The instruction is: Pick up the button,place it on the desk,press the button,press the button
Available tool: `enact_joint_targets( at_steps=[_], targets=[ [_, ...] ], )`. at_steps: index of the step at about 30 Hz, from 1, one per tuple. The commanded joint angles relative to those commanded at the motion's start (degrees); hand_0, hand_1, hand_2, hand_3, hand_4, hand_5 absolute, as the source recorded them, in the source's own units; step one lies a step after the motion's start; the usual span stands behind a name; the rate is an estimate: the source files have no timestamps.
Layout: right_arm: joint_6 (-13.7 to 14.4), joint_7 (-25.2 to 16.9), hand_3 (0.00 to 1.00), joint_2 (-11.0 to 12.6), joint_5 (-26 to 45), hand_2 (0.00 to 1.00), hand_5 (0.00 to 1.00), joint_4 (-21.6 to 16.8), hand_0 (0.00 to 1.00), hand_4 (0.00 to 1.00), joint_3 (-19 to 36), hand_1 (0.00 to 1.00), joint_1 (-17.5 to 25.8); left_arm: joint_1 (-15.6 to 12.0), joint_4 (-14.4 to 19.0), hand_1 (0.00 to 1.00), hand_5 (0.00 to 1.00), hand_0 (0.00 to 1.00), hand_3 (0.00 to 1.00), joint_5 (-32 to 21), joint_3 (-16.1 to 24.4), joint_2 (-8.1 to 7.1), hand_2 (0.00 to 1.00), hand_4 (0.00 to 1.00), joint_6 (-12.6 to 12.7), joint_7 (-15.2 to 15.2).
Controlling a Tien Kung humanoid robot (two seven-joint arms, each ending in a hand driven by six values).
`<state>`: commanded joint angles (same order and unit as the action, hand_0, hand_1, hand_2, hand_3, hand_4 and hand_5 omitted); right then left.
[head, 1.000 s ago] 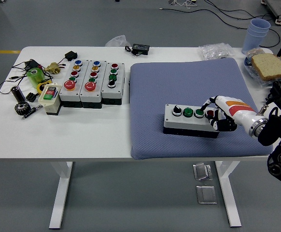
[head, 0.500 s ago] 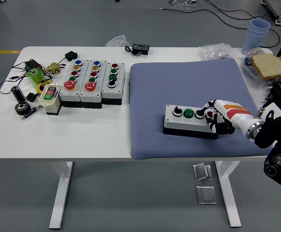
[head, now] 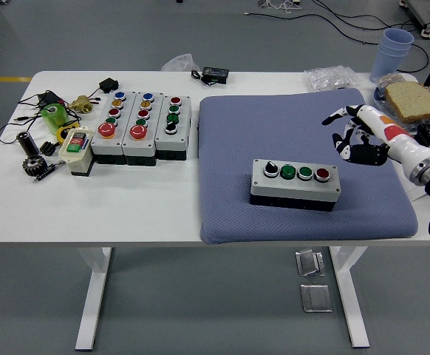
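A grey button box (head: 295, 183) with a black knob, two green buttons and a red button lies on the blue-grey pad (head: 274, 126), near its front edge. My right hand (head: 354, 137) is up and to the right of the box, above the pad's right part, apart from the box. Its fingers are spread and hold nothing. My left arm is out of view.
Three more button boxes (head: 142, 126) stand side by side at the left of the white table (head: 126, 200), with a small switch box (head: 76, 148), a green roll, cables and small parts beside them. A slice of bread (head: 413, 100), blue cups (head: 393, 52) and a plastic bag (head: 329, 77) are at the back right.
My right hand has lifted off the red-button end of the box and moved up and to the right, its fingers spreading. The box has stayed in place.
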<state>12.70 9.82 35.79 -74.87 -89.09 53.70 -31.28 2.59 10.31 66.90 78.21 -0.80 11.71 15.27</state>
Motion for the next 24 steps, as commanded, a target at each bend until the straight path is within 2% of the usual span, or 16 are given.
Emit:
enact_joint_targets(
  at_steps=[1, 2, 7, 8, 11, 13, 14, 24],
  targets=[
    [0.39, -1.13, 0.700, 0.06, 2.23, 0.492, 0.130, 0.46, 0.396, 0.634, 1.36, 0.348, 0.27, -0.02, 0.00, 0.538, 0.372, 0.590, 0.462, 0.07, 0.02, 0.00, 0.505, 0.214, 0.00, 0.01],
    [0.78, -2.96, 0.756, 0.10, 4.47, 0.673, 0.258, 1.32, 0.628, 0.722, 3.25, 0.602, 0.57, -0.05, 0.00, 0.540, 0.367, 0.592, 0.464, 0.14, 0.05, 0.01, 0.506, 0.211, 0.00, 0.02],
    [-0.01, -12.19, 0.756, 0.31, 16.76, 0.673, 0.258, 7.71, 0.628, 0.722, 10.24, 0.602, 2.19, -0.29, 0.00, 0.540, 0.367, 0.592, 0.464, 0.19, 0.13, 0.07, 0.506, 0.211, 0.04, 0.07],
    [0.11, -14.13, 0.766, 0.26, 18.99, 0.788, 0.306, 8.99, 0.792, 0.755, 10.90, 0.745, 2.52, -0.33, 0.00, 0.540, 0.362, 0.594, 0.464, 0.34, 0.20, 0.09, 0.506, 0.212, 0.03, 0.10],
    [0.10, -18.57, 0.766, -0.12, 26.44, 0.788, 0.306, 12.16, 0.792, 0.755, 12.45, 0.745, 3.63, -0.47, 0.00, 0.540, 0.362, 0.594, 0.464, 0.69, 0.33, 0.18, 0.506, 0.212, 0.02, 0.21],
    [-0.63, -19.29, 0.766, -0.30, 31.28, 0.788, 0.306, 13.69, 0.792, 0.755, 13.00, 0.745, 4.38, -0.56, 0.00, 0.540, 0.362, 0.594, 0.464, 0.94, 0.46, 0.24, 0.506, 0.212, 0.02, 0.27],
    [-1.09, -19.57, 0.757, -0.41, 33.89, 0.785, 0.362, 15.03, 0.816, 0.766, 13.28, 0.761, 4.90, -0.63, 0.00, 0.540, 0.359, 0.595, 0.464, 1.16, 0.59, 0.28, 0.506, 0.214, 0.02, 0.32],
    [-3.06, -21.87, 0.757, -1.14, 57.73, 0.785, 0.393, 19.13, 0.823, 0.763, 15.57, 0.764, 8.10, -1.03, 0.00, 0.540, 0.358, 0.595, 0.464, 2.10, 0.80, 0.40, 0.506, 0.222, -0.10, 0.45]
  ],
)
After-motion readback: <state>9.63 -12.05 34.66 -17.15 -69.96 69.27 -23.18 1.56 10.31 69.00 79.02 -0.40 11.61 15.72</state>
